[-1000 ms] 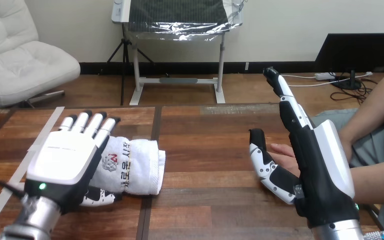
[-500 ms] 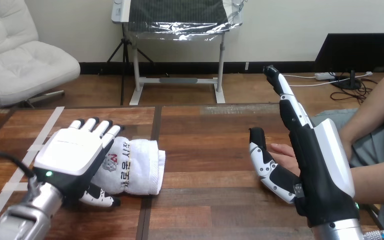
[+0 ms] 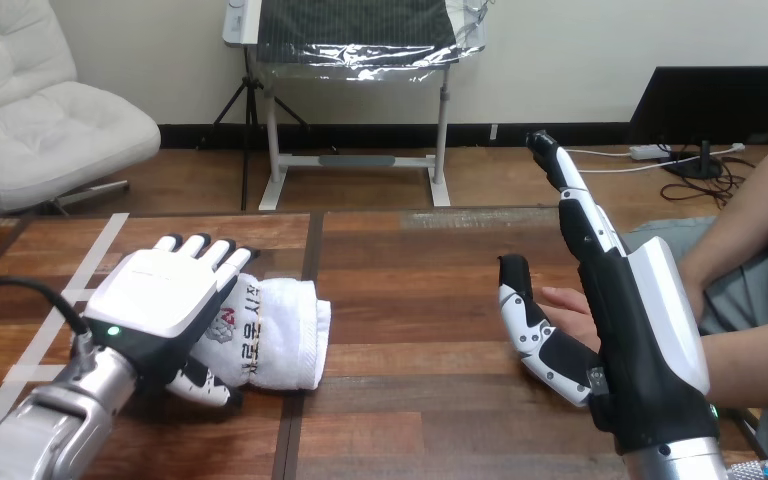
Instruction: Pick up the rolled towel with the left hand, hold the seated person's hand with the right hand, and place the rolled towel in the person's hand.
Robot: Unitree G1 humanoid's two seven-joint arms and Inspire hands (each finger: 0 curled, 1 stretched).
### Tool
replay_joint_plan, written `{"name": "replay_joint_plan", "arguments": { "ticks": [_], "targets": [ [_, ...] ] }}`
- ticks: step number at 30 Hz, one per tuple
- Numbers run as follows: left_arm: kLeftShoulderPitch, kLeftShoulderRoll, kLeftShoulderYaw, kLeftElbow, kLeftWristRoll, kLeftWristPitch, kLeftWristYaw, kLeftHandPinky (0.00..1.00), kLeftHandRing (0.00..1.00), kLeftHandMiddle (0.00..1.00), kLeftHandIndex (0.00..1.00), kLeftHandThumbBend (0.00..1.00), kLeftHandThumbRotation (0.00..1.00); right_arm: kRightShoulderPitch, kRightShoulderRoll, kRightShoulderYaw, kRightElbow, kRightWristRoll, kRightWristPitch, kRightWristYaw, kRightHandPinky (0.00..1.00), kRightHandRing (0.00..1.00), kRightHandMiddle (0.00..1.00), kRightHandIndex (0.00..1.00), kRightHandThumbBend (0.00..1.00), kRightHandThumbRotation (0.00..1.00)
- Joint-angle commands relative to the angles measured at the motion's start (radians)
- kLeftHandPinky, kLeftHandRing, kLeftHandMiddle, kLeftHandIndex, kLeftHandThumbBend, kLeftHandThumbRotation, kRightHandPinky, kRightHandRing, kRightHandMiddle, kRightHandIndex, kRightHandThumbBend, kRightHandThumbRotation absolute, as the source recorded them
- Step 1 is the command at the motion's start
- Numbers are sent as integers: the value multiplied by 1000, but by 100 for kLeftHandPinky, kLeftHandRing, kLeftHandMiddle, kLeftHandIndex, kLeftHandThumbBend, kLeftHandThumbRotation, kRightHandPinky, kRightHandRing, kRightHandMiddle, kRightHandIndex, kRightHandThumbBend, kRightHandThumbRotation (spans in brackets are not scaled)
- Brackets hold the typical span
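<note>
The rolled white towel [image 3: 275, 332] lies on the wooden table [image 3: 420, 270] at the left. My left hand [image 3: 160, 300] rests on top of the towel's left end, fingers straight and thumb [image 3: 200, 385] against its near side. At the right, my right hand [image 3: 640, 330] stands on edge, fingers straight and pointing away, thumb [image 3: 522, 310] spread to the left. The person's hand [image 3: 563, 301] lies on the table in the gap between that thumb and the fingers; I cannot tell whether they touch.
The person's other forearm [image 3: 760, 360] crosses the table's right edge behind my right hand. Pale tape strips [image 3: 85, 265] mark the table at the far left. Bare wood lies between the towel and my right hand.
My left hand has lowered onto the towel and its fingers have stayed straight. The right hand and the person's hand have stayed put.
</note>
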Motion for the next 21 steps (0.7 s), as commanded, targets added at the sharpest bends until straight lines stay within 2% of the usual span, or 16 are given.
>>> {"name": "replay_joint_plan", "arguments": {
  "ticks": [1, 2, 11, 17, 20, 21],
  "targets": [
    [-117, 1, -27, 60, 10, -12, 56, 100, 100, 100, 100, 96, 36, -52, -4, -7, -31, -5, 6, 2, 100, 97, 97, 98, 0, 0],
    [-122, 0, -30, 66, 8, -12, 56, 100, 100, 100, 100, 96, 35, -51, -4, -7, -31, -6, 6, 1, 100, 97, 97, 98, 0, 0],
    [-201, -27, -81, 216, 20, -38, 195, 100, 100, 100, 100, 96, 30, -54, -8, -7, -31, -3, 7, 4, 100, 97, 97, 97, 0, 0],
    [-274, -48, -141, 367, 68, -32, 313, 100, 100, 100, 100, 93, 30, -57, -11, -8, -31, -3, 7, 6, 100, 97, 97, 97, 0, 0],
    [-307, -58, -185, 422, 122, 22, 342, 100, 100, 100, 100, 92, 32, -60, -11, -9, -27, -1, 4, 5, 100, 97, 97, 97, 0, 0],
    [-323, -67, -197, 459, 131, 27, 373, 100, 100, 100, 100, 91, 33, -59, -11, -9, -29, 0, 6, 6, 100, 97, 97, 97, 0, 0]
  ]
}}
